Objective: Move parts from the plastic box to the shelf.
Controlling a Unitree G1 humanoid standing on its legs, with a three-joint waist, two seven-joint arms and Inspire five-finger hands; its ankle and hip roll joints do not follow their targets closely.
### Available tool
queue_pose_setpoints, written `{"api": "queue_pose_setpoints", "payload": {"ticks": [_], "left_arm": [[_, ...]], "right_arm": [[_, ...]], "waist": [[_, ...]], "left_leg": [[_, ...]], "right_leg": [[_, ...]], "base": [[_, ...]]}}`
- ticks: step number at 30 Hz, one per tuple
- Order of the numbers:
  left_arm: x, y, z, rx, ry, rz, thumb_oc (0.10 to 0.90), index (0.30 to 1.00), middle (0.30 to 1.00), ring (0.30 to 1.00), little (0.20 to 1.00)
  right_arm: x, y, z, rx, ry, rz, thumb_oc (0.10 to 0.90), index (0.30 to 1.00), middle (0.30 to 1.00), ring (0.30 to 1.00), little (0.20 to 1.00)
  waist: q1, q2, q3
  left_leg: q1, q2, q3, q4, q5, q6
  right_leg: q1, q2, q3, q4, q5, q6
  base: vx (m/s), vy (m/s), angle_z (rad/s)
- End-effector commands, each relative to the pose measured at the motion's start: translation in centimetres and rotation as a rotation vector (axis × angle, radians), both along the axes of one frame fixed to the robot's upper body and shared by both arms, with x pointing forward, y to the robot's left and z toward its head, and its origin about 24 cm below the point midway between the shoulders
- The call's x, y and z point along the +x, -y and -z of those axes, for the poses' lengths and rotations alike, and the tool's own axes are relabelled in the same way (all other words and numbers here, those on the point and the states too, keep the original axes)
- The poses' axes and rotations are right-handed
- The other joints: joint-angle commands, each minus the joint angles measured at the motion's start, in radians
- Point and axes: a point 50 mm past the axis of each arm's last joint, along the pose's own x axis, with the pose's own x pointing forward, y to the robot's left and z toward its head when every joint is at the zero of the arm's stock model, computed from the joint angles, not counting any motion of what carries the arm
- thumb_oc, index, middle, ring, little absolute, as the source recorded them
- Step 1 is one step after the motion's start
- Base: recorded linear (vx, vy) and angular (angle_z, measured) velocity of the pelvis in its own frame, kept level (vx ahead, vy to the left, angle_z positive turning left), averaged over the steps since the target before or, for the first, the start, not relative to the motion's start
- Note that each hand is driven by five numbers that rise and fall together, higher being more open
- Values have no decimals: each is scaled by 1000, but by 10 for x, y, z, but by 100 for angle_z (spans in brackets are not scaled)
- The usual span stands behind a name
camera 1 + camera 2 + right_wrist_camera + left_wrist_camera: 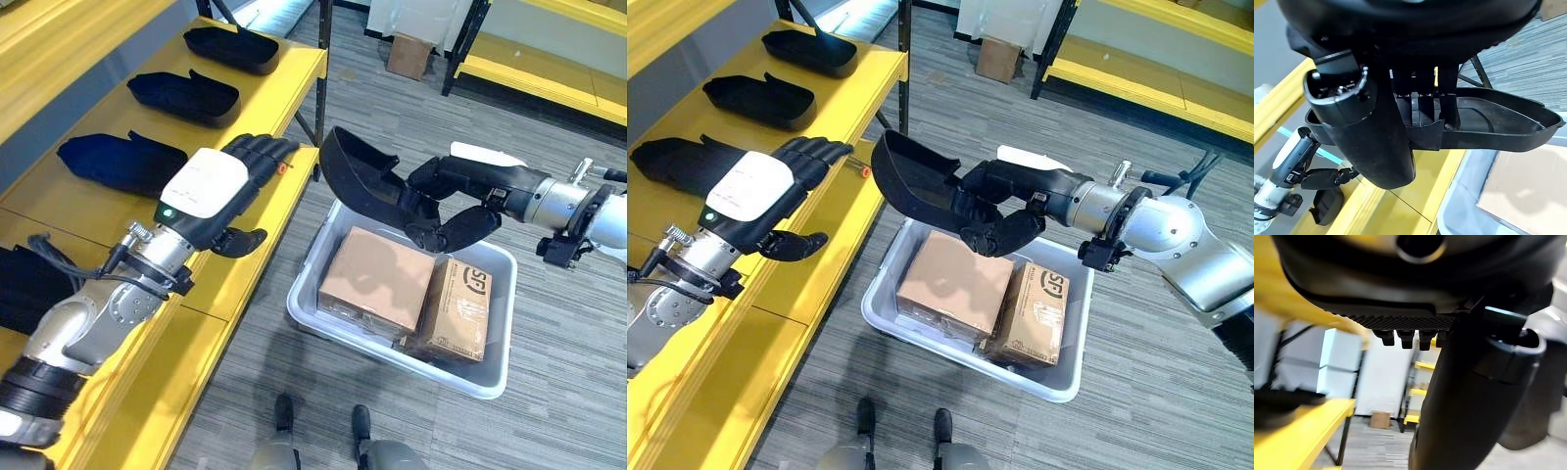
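Note:
My right hand (460, 201) is shut on a black plastic part (361, 181), a long scoop-shaped shell, and holds it in the air above the left end of the grey plastic box (302, 304). In the right wrist view the fingers (1447, 105) reach inside the part (1493, 125) and the thumb presses its outer wall. My left hand (223, 188) hovers open over the front edge of the yellow shelf (269, 220), fingers straight and pointing toward the held part. Four similar black parts (122, 162) (184, 95) (233, 47) lie in a row on the shelf.
Two cardboard cartons (377, 279) (458, 308) lie in the plastic box, which stands on the grey floor beside the shelf. A dark shelf post (321, 88) rises at the shelf's far corner. A second yellow rack (539, 73) and a small carton (409, 54) stand further back.

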Motion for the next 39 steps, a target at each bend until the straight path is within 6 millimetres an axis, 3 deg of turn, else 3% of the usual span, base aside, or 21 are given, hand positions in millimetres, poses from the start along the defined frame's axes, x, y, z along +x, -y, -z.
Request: {"api": "queue_pose_setpoints", "payload": {"ticks": [1, 5, 13, 21, 29, 39], "left_arm": [[-6, 5, -5, 28, 93, 62, 900, 1000, 1000, 1000, 1000], [-3, 13, -17, 98, 155, 93, 900, 1000, 1000, 1000, 1000], [-1, 37, -20, 216, 194, 187, 900, 1000, 1000, 1000, 1000], [0, 47, -26, 265, 250, 223, 900, 1000, 1000, 1000, 1000], [-8, 39, -32, 242, 310, 200, 900, 1000, 1000, 1000, 1000], [-27, 20, -48, 251, 416, 145, 900, 1000, 1000, 1000, 1000]], "right_arm": [[3, -14, 1, 140, 20, -77, 400, 300, 300, 300, 300], [6, -18, 6, 167, 24, -83, 400, 300, 300, 300, 300], [8, -26, 11, 216, 21, -108, 400, 300, 300, 300, 300], [7, -29, 14, 254, 32, -117, 400, 300, 300, 300, 300], [6, -25, 19, 269, 35, -101, 400, 300, 300, 300, 300], [5, -1, 30, 261, 35, -4, 400, 300, 300, 300, 300]], "waist": [[1, -27, -276], [-7, -20, -285], [-19, -15, -299], [-21, -15, -306], [-15, -18, -307], [1, -20, -309]], "left_leg": [[48, 109, 47, -10, -62, -90], [59, 110, 48, -10, -65, -89], [66, 110, 49, -10, -70, -87], [68, 108, 50, -10, -73, -85], [71, 107, 51, -10, -78, -83], [73, 104, 46, -10, -83, -81]], "right_leg": [[14, -86, 8, 24, -1, 112], [21, -83, 12, 24, -6, 111], [27, -82, 15, 20, -7, 111], [30, -83, 18, 17, -7, 112], [30, -82, 22, 13, -7, 111], [39, -85, 18, 5, -9, 110]], "base": [[19, -6, -3], [21, -5, -10], [6, 0, -2], [2, 0, 0], [0, 0, 0], [0, 0, 0]]}}
